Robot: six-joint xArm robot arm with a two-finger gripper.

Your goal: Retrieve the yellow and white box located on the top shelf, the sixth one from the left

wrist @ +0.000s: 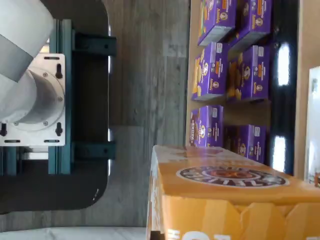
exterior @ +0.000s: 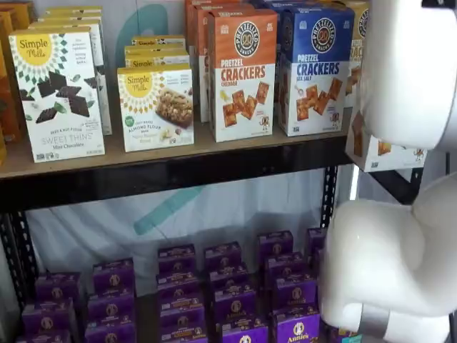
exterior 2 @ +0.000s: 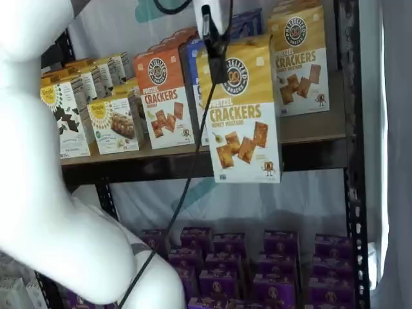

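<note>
Clamped on the yellow and white box (exterior 2: 243, 109) — end effector (exterior 2: 212, 32) gripping its top edge, black fingers closed on the yellow upper part beside the round dark logo. Hanging below the end effector, clear of the top shelf (exterior 2: 309, 132), out in front of the shelf's black front rail and slightly tilted. Behind the end effector, on the shelf: an orange-topped cracker carton (exterior 2: 164, 96) to one side, another yellow-topped carton (exterior 2: 299, 58) to the other, a blue carton (exterior 2: 193, 64) partly hidden behind the held box. Down the front of the box from the end effector — a black cable (exterior 2: 187, 187). Well below, purple boxes (exterior 2: 238, 257) on a lower level. Close-up in the wrist view: the box's yellow top and logo (wrist: 232, 176).
</note>
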